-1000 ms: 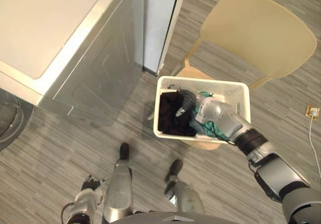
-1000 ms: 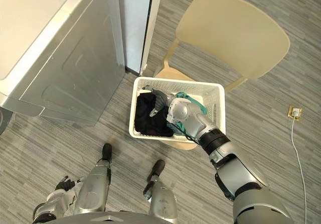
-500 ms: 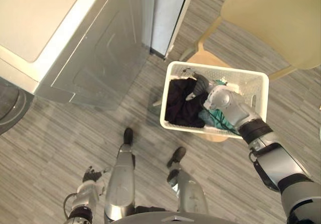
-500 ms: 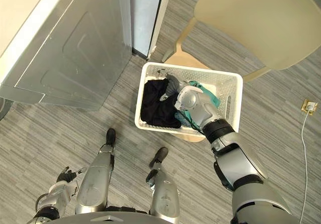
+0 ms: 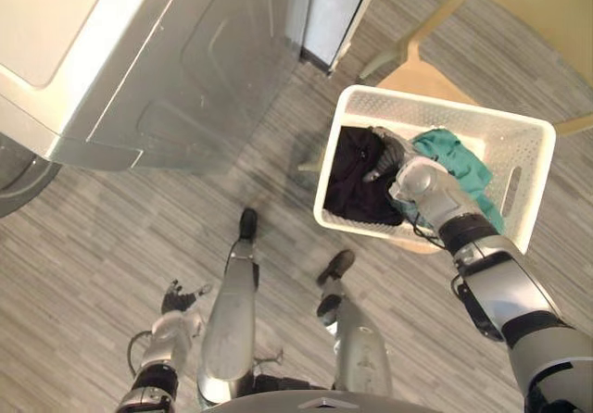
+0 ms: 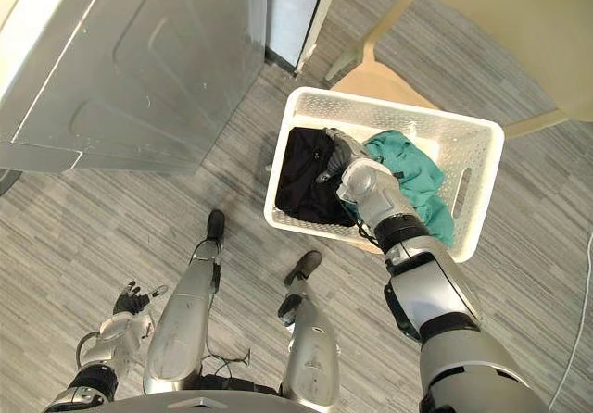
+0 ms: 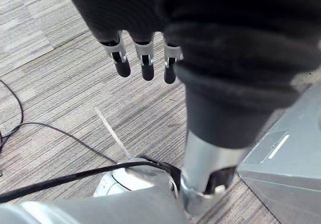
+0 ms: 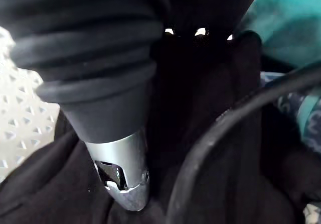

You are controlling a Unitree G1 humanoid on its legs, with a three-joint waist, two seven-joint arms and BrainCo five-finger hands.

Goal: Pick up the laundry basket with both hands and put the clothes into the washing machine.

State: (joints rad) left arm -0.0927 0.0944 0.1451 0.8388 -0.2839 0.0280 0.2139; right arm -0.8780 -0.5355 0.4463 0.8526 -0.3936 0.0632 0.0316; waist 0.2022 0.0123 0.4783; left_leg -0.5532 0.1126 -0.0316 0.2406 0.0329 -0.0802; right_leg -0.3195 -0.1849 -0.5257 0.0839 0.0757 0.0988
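Observation:
The white laundry basket [image 5: 445, 106] rests on the seat of a beige chair [image 5: 419, 76]. Inside it lie a black garment [image 5: 352, 186] on the left and a teal garment [image 5: 459, 158] on the right. My right hand [image 5: 389, 158] reaches down into the basket and lies on the black garment [image 8: 210, 108], with its thumb [image 8: 120, 179] pressed into the cloth. The grey washing machine [image 5: 185, 61] stands at the upper left. My left hand [image 5: 176, 302] hangs low beside my leg over the floor, open and holding nothing, its fingers [image 7: 145, 58] straight.
The chair's beige backrest [image 5: 547, 6] rises behind the basket. A white upright panel [image 5: 338, 10] stands between the machine and the chair. Grey striped floor [image 5: 93, 237] lies open in front of the machine.
The whole picture has shifted, so the camera has moved. My right hand has come down onto the black garment in the basket, and more of the teal garment shows beside my arm.

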